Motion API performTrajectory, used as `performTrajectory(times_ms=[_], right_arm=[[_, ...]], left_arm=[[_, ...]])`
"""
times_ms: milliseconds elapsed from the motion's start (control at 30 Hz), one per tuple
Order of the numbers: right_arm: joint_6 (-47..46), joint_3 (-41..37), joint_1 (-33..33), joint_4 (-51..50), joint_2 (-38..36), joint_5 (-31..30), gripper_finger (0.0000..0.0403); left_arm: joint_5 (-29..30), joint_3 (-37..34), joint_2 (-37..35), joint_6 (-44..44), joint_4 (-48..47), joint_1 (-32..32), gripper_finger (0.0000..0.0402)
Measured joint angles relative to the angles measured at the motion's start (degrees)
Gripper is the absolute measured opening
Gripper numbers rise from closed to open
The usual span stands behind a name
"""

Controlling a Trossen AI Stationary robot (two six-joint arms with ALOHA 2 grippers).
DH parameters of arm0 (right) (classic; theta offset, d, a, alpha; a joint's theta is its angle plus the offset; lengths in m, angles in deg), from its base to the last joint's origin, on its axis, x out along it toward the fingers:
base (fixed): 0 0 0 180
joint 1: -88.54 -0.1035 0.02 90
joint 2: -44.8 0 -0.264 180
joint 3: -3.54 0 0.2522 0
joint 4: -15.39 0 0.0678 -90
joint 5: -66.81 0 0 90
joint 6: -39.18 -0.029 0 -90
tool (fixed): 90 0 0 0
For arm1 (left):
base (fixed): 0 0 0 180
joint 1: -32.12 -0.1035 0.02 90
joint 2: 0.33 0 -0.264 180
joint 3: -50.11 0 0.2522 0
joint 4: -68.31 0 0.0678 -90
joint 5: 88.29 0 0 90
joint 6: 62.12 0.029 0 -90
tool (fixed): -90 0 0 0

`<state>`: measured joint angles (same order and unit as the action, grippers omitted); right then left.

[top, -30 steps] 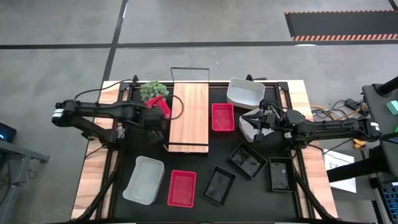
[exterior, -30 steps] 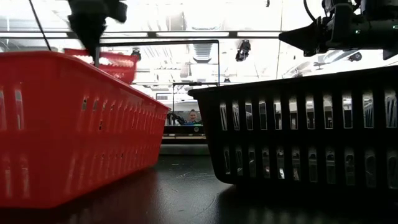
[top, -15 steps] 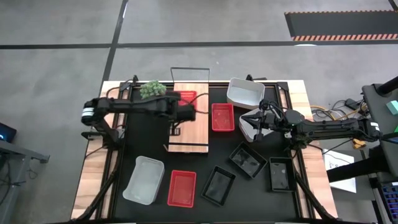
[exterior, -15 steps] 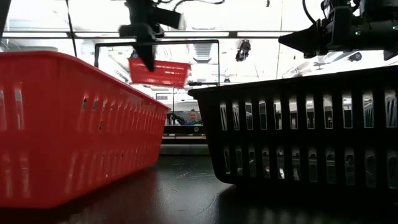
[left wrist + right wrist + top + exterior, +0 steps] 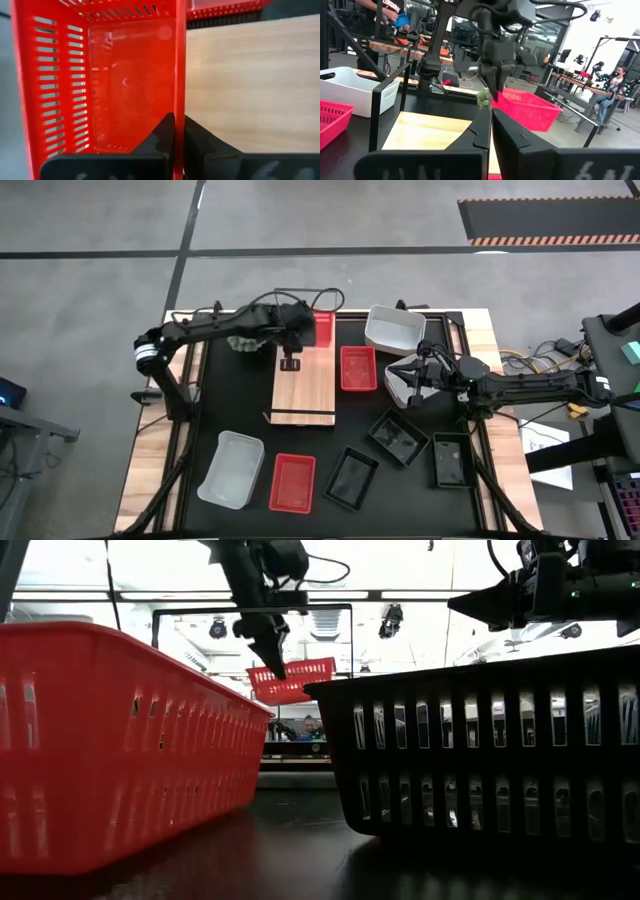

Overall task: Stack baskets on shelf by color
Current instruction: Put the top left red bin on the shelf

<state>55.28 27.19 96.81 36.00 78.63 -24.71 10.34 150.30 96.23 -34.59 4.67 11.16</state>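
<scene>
My left gripper [image 5: 308, 330] is shut on a red basket [image 5: 323, 328] and holds it in the air over the far right corner of the shelf [image 5: 305, 385], a light-wood plank with a wire frame. The low view shows this basket [image 5: 296, 680] hanging tilted below the gripper [image 5: 275, 665]. A second red basket [image 5: 358, 368] rests on its base on the table right of the shelf. My right gripper [image 5: 408, 375] is shut and waits above a white basket [image 5: 398, 390] at the right. My left gripper pinches one long side wall [image 5: 179, 107] of the red basket at its rim, with one finger [image 5: 162, 132] inside the basket and the other outside. The fingers come slanting down from above. The basket hangs clear of the shelf, tilted.
Another white basket [image 5: 393, 328] stands at the far right. Three black baskets [image 5: 398, 435], [image 5: 352, 478], [image 5: 450, 460] lie near right. A white basket [image 5: 232, 468] and a red one [image 5: 292, 480] lie near left. A green plant [image 5: 240, 340] sits under the left arm.
My left gripper has carried the red basket from beside the plant toward the table's right and far edges, across the shelf to its far right corner. The wrist has rolled, and the basket has turned about and stays clear of the shelf.
</scene>
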Motion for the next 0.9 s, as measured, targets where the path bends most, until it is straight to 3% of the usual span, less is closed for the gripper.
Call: performTrajectory(times_ms=[467,900], right_arm=[[-0.47,-0.01,0.02,-0.33,0.0,0.0,0.0009],[-0.57,0.0,0.01,-0.7,-0.02,0.0,0.0009]], left_arm=[[-0.7,-0.59,6.8,2.88,2.88,-6.04,0.0],[-0.7,-1.62,6.88,3.15,6.9,-7.1,0.0]])
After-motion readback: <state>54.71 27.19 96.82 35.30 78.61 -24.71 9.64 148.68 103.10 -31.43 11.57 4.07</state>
